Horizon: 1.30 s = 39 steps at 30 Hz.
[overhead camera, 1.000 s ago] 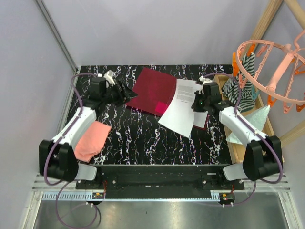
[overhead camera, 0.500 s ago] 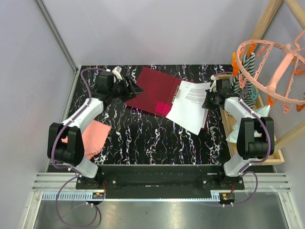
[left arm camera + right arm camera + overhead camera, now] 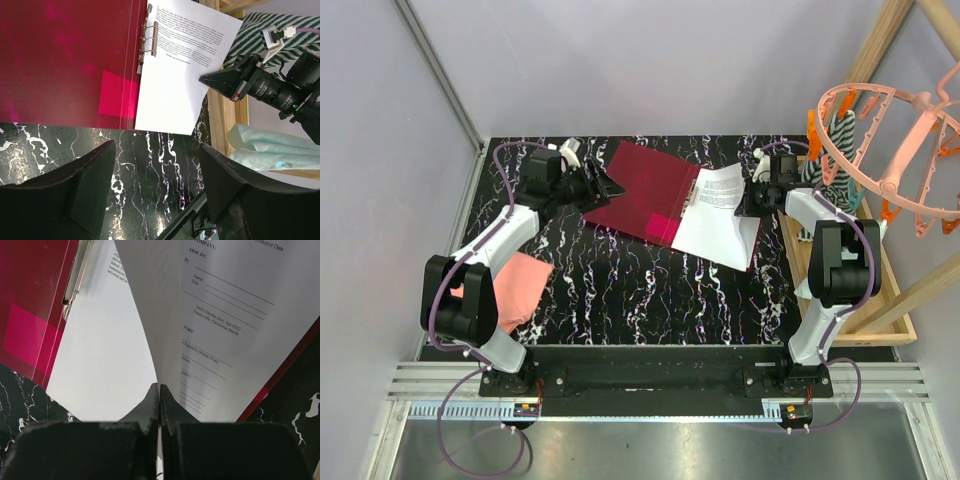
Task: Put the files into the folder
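Crimson folder [image 3: 645, 185] lies open at the back middle of the table [image 3: 640, 290] in the top view. The files [image 3: 715, 225], white printed sheets, sit on its right half. We note the right gripper [image 3: 745, 205] at the sheets' right edge. The left gripper [image 3: 610, 187] is just beside the folder's left cover, jaws apart, holding nothing. A pink cloth [image 3: 515, 285] lies near the left arm. A wooden tray [image 3: 865, 333] and a pink hanger rack [image 3: 885, 150] stand on the right. The tabletop is black with white marble veining; the walls are pale grey.

Left wrist: we see a metal clip [image 3: 149, 37] at the folder's spine, with the sheets to its right. The left fingers [image 3: 85, 185] are spread above bare marble and touch neither folder nor paper. A teal cloth [image 3: 265, 150] lies by the tray.

Right wrist: the fingers [image 3: 145, 410] are pressed together on the edge of one sheet, which rises curled from the stack. The folder's red border shows at lower right.
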Each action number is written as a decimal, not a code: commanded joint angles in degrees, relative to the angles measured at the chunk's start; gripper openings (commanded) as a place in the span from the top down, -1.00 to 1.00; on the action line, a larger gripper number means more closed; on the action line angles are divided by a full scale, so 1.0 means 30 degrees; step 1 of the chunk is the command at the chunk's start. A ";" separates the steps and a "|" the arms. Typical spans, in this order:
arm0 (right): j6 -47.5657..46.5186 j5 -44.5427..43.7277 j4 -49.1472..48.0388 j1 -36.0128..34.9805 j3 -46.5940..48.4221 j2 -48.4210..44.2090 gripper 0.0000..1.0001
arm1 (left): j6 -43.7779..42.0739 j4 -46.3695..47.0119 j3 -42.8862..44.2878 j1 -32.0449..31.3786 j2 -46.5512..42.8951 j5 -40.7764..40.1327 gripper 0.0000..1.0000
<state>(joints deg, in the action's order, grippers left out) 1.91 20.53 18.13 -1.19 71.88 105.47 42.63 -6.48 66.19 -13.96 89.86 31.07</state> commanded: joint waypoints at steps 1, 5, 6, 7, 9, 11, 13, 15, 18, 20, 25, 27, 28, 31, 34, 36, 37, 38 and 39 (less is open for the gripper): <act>-0.0550 0.0714 0.0108 0.0280 0.1294 0.0525 1.00 | -0.0119 0.1076 0.0406 -0.0124 -0.0043 0.0776 -0.40; -0.0579 0.0510 0.0109 0.0280 0.1295 0.0615 1.00 | -0.0090 0.1106 0.0406 -0.0328 0.0074 0.0747 -0.40; -0.0550 0.0422 0.0109 0.0280 0.1295 0.0644 1.00 | -0.0090 0.1106 0.0406 -0.0387 0.0074 0.0776 -0.40; -0.0550 0.0276 0.0109 0.0280 0.1382 0.0644 1.00 | -0.0090 0.1106 0.0435 -0.0445 0.0103 0.0747 -0.40; -0.0550 0.0099 0.0138 0.0280 0.1500 0.0731 1.00 | -0.0061 0.1105 0.0494 -0.0592 0.0220 0.0747 -0.40; -0.0549 -0.0106 0.0138 0.0280 0.1705 0.0878 1.00 | -0.0031 0.1164 0.0610 -0.0680 0.0308 0.0747 -0.40; -0.0463 -0.0368 0.0167 0.0280 0.1851 0.1024 0.92 | -0.0002 0.1164 0.0611 -0.0855 0.0367 0.0805 -0.40; -0.0199 -0.0720 0.0167 0.0280 0.1823 0.1054 0.50 | 0.0028 0.1164 0.0611 -0.0943 0.0397 0.0864 -0.40; 0.0474 -0.1509 0.0168 0.0280 0.1472 0.1054 0.15 | 0.0028 0.1193 0.0524 -0.1031 0.0338 0.0835 -0.40; 0.1060 -0.1717 0.0168 0.0280 0.1267 0.1054 0.07 | 0.0057 0.1222 0.0523 -0.1061 0.0338 0.0864 -0.40; 0.1706 -0.2567 0.0167 0.0866 0.0914 0.1171 0.29 | 0.0057 0.1252 0.0553 -0.1178 0.0279 0.0864 -0.40; 0.1736 -0.2946 0.0138 0.0895 0.0885 0.1084 0.40 | 0.0057 0.1281 0.0494 -0.1237 0.0192 0.0864 -0.40; 0.1736 -0.3006 0.0109 0.0924 0.0914 0.1083 0.41 | 0.0028 0.1281 0.0436 -0.1266 0.0134 0.0864 -0.40; 0.1589 -0.3095 0.0080 0.0924 0.1089 0.0966 0.50 | 0.0057 0.1281 0.0319 -0.1295 0.0016 0.0835 -0.40; 0.1560 -0.2715 -0.0066 0.0924 0.1265 0.0995 0.55 | 0.0115 0.1310 0.0318 -0.1325 -0.0013 0.0835 -0.40; 0.1531 -0.2218 -0.0096 0.0924 0.1411 0.1141 0.58 | 0.0145 0.1311 0.0377 -0.1412 -0.0042 0.0835 -0.40; 0.1617 -0.2100 -0.0183 0.0924 0.1412 0.1229 0.59 | 0.0145 0.1340 0.0406 -0.1442 -0.0072 0.0835 -0.40; 0.1705 -0.1954 -0.0242 0.0924 0.1441 0.1288 0.60 | 0.0145 0.1340 0.0406 -0.1442 -0.0043 0.0806 -0.40; 0.1793 -0.1865 -0.0301 0.0924 0.1471 0.1375 0.60 | 0.0174 0.1311 0.0464 -0.1500 -0.0072 0.0806 -0.40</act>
<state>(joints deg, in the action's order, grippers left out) 6.46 13.19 19.31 1.72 74.65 108.73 42.94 -5.87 66.19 -17.91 91.02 32.32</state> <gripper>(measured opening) 0.206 0.700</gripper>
